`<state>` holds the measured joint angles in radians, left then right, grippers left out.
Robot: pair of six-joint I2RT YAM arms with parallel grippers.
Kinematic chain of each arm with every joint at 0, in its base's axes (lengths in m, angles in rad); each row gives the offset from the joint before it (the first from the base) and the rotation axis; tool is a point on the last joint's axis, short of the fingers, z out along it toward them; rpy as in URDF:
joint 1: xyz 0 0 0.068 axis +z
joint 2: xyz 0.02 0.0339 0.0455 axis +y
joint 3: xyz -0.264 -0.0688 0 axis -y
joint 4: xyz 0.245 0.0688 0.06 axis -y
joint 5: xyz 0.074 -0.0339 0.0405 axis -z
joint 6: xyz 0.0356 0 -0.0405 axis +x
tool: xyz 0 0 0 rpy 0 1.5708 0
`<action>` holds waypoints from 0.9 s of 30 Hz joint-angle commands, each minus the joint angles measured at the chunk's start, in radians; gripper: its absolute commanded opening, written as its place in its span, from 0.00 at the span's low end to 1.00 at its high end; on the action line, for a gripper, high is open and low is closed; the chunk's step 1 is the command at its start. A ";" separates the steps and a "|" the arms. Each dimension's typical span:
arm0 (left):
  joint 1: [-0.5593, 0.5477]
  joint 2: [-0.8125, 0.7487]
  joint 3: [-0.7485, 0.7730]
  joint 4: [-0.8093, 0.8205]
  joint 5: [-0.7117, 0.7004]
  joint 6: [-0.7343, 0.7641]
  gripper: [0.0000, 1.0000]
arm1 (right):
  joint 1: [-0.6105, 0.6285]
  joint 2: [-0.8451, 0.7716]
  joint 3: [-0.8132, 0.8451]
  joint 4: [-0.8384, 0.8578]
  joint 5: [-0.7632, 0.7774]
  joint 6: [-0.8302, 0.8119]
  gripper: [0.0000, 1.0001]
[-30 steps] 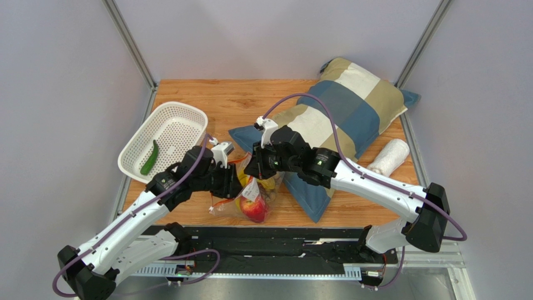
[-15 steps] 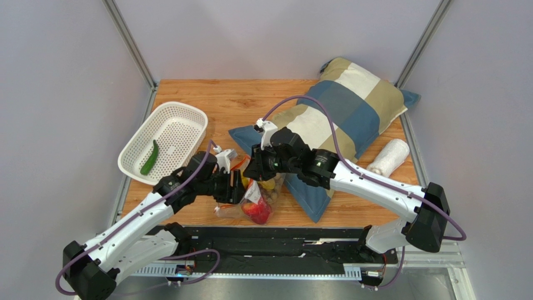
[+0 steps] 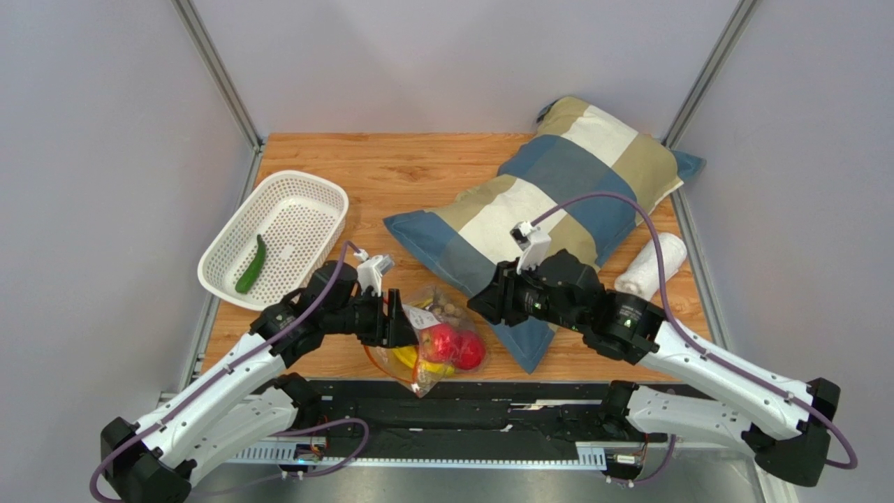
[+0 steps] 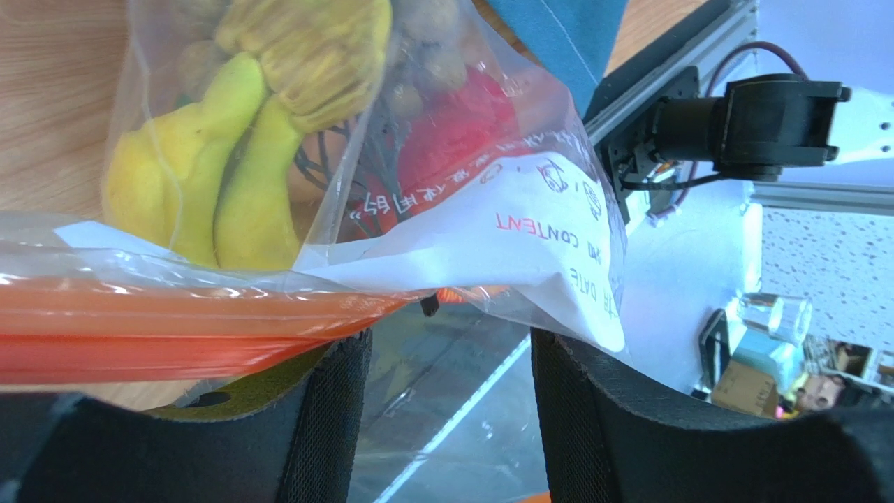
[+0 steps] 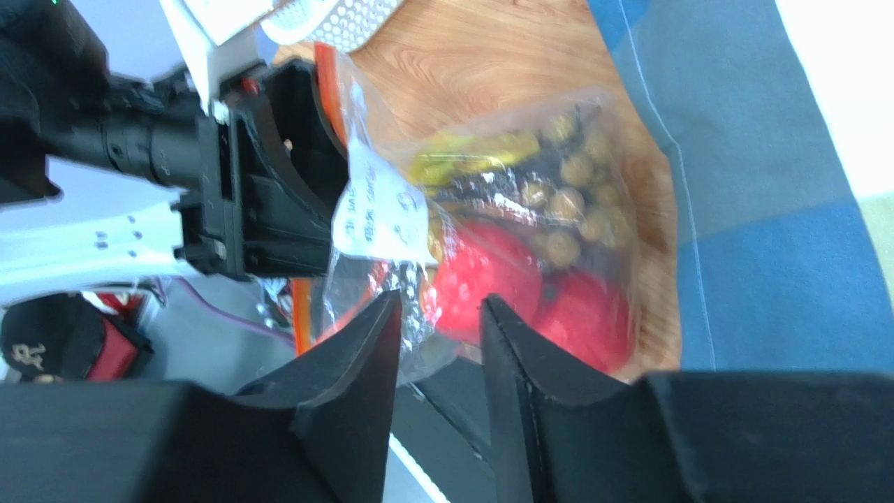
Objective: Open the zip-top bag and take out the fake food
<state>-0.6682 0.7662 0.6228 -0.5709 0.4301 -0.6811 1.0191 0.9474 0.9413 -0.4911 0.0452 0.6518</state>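
Note:
The zip-top bag [image 3: 435, 341] lies on the wood near the table's front edge, with fake food inside: red apples [image 3: 453, 344], a yellow banana [image 4: 226, 168] and brownish grapes [image 5: 572, 199]. My left gripper [image 3: 394, 320] is at the bag's left end, jaws apart. The orange zipper strip [image 4: 157, 325] lies across its left finger, and the white label [image 4: 504, 231] sits over the right one. My right gripper [image 3: 485, 304] hangs open just right of the bag with nothing between its fingers. A dark green vegetable [image 3: 251, 264] lies in the basket.
A white mesh basket [image 3: 299, 210] stands at the left. A blue, white and tan pillow [image 3: 556, 199] fills the right back, its near corner beside the bag. A white roll [image 3: 651, 264] lies at the right edge. The black rail [image 3: 451, 409] runs along the front.
My right gripper opened, let go of the bag and drew back to the right. The bag dropped flat toward the front edge. My left gripper opened wider and stayed at the bag's mouth.

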 commanded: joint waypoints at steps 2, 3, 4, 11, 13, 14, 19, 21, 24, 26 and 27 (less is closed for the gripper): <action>-0.005 0.021 -0.035 0.101 0.093 -0.055 0.62 | 0.003 0.080 -0.166 0.172 -0.120 0.104 0.11; -0.005 0.021 -0.038 0.105 0.093 -0.063 0.62 | 0.007 0.105 -0.179 0.195 -0.122 0.108 0.08; -0.005 0.019 -0.044 0.106 0.090 -0.069 0.62 | 0.009 0.158 -0.174 0.213 -0.117 0.095 0.04; -0.005 -0.010 -0.074 0.108 0.021 -0.106 0.70 | 0.032 0.286 -0.142 0.198 -0.001 0.063 0.00; -0.007 -0.002 -0.103 0.149 0.030 -0.130 0.81 | 0.038 0.321 -0.147 0.249 -0.025 0.081 0.00; -0.007 0.004 -0.113 0.166 0.042 -0.138 0.86 | 0.048 0.330 -0.147 0.264 -0.030 0.098 0.00; -0.005 0.074 -0.143 0.195 0.038 -0.149 0.91 | 0.075 0.372 -0.162 0.371 -0.088 0.155 0.00; -0.005 0.088 -0.149 0.201 0.010 -0.146 0.91 | 0.078 0.376 -0.183 0.426 -0.103 0.189 0.00; -0.007 0.100 -0.164 0.235 -0.013 -0.147 0.91 | 0.079 0.387 -0.211 0.482 -0.126 0.213 0.00; -0.005 0.107 -0.179 0.284 0.019 -0.153 0.91 | 0.085 0.402 -0.207 0.483 -0.142 0.216 0.00; -0.005 0.111 -0.190 0.311 0.018 -0.169 0.89 | 0.087 0.419 -0.200 0.482 -0.143 0.215 0.00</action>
<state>-0.6682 0.8639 0.4599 -0.3813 0.4404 -0.8165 1.0912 1.3308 0.7338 -0.1249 -0.0559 0.8227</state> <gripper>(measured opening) 0.913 0.006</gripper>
